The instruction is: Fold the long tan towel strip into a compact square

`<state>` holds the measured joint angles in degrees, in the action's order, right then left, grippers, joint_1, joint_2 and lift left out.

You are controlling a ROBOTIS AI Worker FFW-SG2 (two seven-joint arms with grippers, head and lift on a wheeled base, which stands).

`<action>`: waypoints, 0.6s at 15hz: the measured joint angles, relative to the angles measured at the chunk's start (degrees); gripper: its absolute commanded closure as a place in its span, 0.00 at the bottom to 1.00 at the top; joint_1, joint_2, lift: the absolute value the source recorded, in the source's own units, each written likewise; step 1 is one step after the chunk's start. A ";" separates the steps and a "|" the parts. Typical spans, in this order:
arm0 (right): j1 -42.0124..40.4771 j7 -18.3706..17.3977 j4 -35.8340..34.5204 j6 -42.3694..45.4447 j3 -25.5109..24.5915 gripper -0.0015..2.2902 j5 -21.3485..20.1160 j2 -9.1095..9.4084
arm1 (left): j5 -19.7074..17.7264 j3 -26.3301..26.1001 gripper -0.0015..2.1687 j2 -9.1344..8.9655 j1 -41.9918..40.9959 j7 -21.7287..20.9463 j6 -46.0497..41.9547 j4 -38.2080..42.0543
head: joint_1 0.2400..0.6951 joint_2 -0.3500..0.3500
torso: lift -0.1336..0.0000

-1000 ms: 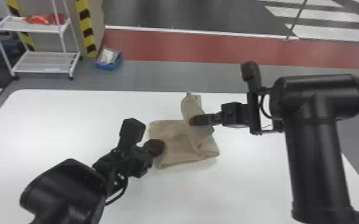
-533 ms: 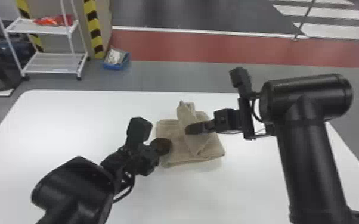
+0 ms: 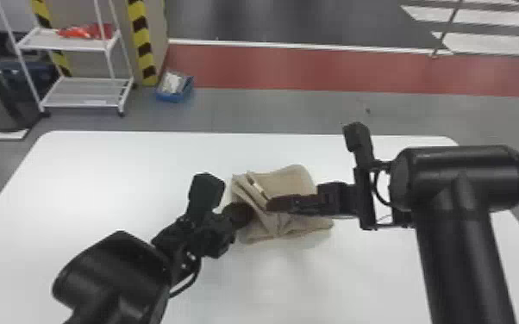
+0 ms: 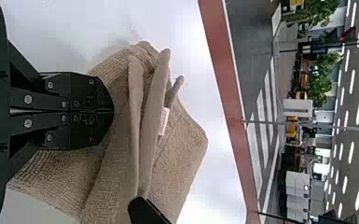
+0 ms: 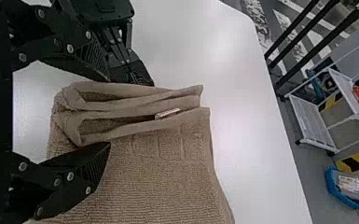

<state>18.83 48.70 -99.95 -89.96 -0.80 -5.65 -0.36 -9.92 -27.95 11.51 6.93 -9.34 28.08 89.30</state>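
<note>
In the head view the tan towel (image 3: 291,180) lies folded mid-table, with raised layers standing along its left part. My left gripper (image 3: 245,213) is at its left side, and my right gripper (image 3: 271,204) is over its middle, beside the raised layers. In the left wrist view my left gripper (image 4: 113,111) is shut, its tips against the towel (image 4: 179,151) near upright folds with a small white label. In the right wrist view my right gripper (image 5: 106,112) stands open, with loose upright layers of the towel (image 5: 163,182) between and beyond its fingers.
Both grippers are close together over the white table (image 3: 120,172). Behind the table, on the floor, stand a white shelf rack (image 3: 86,91) and a blue bin (image 3: 174,88) at the left.
My right gripper has come toward the front of the table and slightly left. The towel's raised flap has dropped and spread toward the back, leaving several ridges. My left gripper has barely moved.
</note>
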 measured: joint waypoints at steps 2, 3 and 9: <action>-2.66 0.05 -3.59 0.00 -3.23 0.01 2.59 -0.09 | 0.19 -0.05 0.99 0.00 -0.37 0.10 0.11 0.08 | 1.00 0.36 | 0.07; -4.04 0.19 -5.36 0.00 -4.86 0.01 3.88 -0.25 | 0.29 -0.07 0.99 0.00 -0.51 0.22 0.14 0.12 | 1.00 0.36 | 0.07; -17.12 2.75 -18.26 0.00 -13.96 0.02 10.45 -1.86 | 0.51 2.50 0.99 0.42 -4.71 1.98 0.84 8.36 | 1.00 0.28 | 0.07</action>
<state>1.71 51.45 -118.20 -89.96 -14.76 4.80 -2.22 -9.41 -25.45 11.93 2.22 -7.36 28.92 97.66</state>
